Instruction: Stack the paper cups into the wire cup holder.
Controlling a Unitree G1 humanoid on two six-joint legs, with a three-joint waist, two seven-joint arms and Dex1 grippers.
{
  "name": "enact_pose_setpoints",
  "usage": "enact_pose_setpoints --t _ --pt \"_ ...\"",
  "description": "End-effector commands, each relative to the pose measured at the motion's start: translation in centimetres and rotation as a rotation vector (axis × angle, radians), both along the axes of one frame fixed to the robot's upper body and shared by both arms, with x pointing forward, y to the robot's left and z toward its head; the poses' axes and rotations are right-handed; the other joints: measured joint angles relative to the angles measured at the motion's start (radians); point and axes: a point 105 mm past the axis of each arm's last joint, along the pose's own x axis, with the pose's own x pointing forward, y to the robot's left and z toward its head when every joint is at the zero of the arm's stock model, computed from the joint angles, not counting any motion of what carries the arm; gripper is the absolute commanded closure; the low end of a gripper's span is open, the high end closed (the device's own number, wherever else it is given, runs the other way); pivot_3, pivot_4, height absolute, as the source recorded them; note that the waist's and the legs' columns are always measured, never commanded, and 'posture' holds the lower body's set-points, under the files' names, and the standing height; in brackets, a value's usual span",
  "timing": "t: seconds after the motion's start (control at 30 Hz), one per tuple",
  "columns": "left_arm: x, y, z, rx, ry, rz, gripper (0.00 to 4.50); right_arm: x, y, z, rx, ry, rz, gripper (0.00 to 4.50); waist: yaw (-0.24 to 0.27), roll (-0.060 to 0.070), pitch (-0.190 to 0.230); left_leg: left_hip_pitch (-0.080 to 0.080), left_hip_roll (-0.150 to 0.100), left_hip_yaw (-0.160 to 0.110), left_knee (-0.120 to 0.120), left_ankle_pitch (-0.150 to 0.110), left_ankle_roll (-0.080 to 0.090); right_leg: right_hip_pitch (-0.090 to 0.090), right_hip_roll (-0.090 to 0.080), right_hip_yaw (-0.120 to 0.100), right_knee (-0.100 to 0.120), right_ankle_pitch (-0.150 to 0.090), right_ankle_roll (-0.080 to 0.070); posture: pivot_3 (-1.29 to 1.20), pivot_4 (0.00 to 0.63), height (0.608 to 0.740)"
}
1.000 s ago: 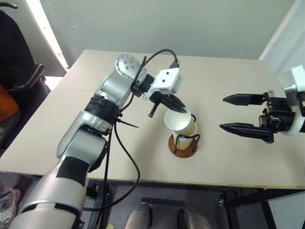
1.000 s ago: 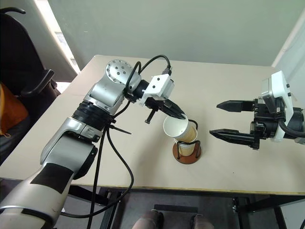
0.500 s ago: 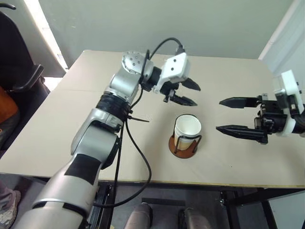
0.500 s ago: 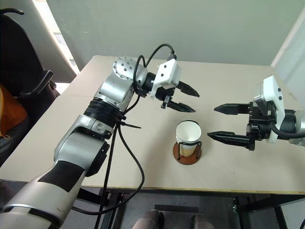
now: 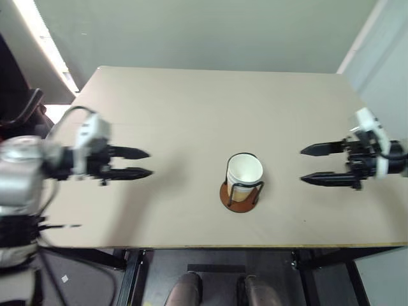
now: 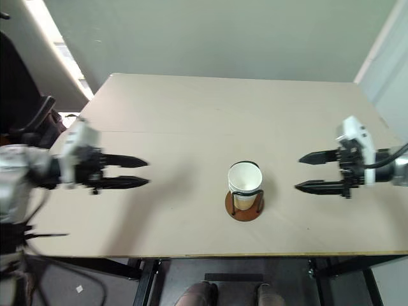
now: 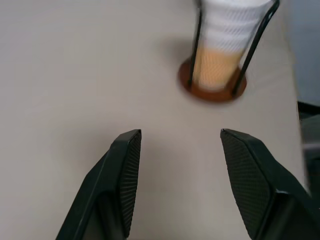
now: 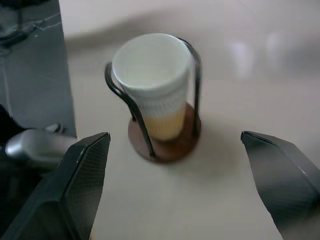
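The left end effector (image 5: 143, 163) hangs with fingers apart and empty over the left of the tabletop (image 5: 191, 108), and the right end effector (image 5: 309, 165) is likewise spread and empty at the right. Between them, toward the near edge, the paper cups (image 5: 245, 173) sit nested upright inside the wire cup holder (image 5: 240, 194). With no loose cup visible, the stacking looks complete; the sound finish is to keep both arms well apart from the holder so nothing tips it.

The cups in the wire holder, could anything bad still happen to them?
Maybe. The paper cups stick up above the wire cup holder, so a bump could tip the stack. The left gripper and right gripper hang level with it, one on each side, jaws open. A careless swing inward might knock it over.
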Motion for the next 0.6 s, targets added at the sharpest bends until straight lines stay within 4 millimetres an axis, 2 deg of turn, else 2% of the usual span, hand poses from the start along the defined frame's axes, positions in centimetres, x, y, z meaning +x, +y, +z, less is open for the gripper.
enact_pose_setpoints --t 0.03,0.1,0.13,0.3,0.47,0.6 --pt "-1.9 0.7 1.5 -0.006 -0.048 0.042 1.82 0.0 -1.2 2.5 0.005 -0.085 0.016 0.13 0.009 0.002 -0.001 0.002 0.0 0.0 0.0 0.0 0.0 0.002 -0.001 0.0 0.001 -0.002 -0.004 0.0 0.15 0.74" --pt "-2.2 1.4 1.5 -0.001 -0.05 0.092 1.82 0.5 -1.3 2.5 -0.004 -0.093 0.018 0.13 0.011 0.002 -0.001 0.009 -0.001 -0.001 -0.003 -0.002 0.002 0.007 -0.001 0.0 0.003 -0.006 -0.016 0.0 0.15 0.74" --pt "-2.3 1.7 1.5 -0.002 -0.054 0.109 1.82 0.7 -1.1 2.5 -0.003 -0.096 0.029 0.13 0.01 0.001 -0.001 0.013 0.0 -0.001 -0.005 -0.008 0.01 0.01 -0.001 0.0 0.003 -0.005 -0.019 0.0 0.15 0.74" --pt "-2.1 2.1 1.3 -0.003 -0.067 0.157 1.82 1.4 -0.7 2.8 -0.014 -0.115 0.069 0.13 -0.011 0.001 -0.001 0.024 0.002 -0.001 -0.008 -0.001 0.006 0.015 0.0 -0.002 0.003 0.0 -0.03 0.0 0.15 0.74" --pt "-2.4 2.2 1.0 -0.009 -0.072 0.175 1.82 1.8 -0.4 3.2 -0.024 -0.129 0.095 0.13 -0.025 0.001 -0.001 0.029 0.001 -0.001 -0.02 0.005 -0.001 0.015 0.0 0.0 0.003 0.002 -0.034 0.0 0.15 0.74" --pt "-2.1 1.8 1.5 -0.08 -0.075 0.181 1.82 1.8 0.0 3.3 -0.008 -0.127 0.112 0.13 -0.025 0.001 -0.001 0.029 0.004 -0.001 -0.022 0.006 -0.001 0.014 0.002 -0.002 0.003 0.001 -0.035 0.0 0.15 0.74"
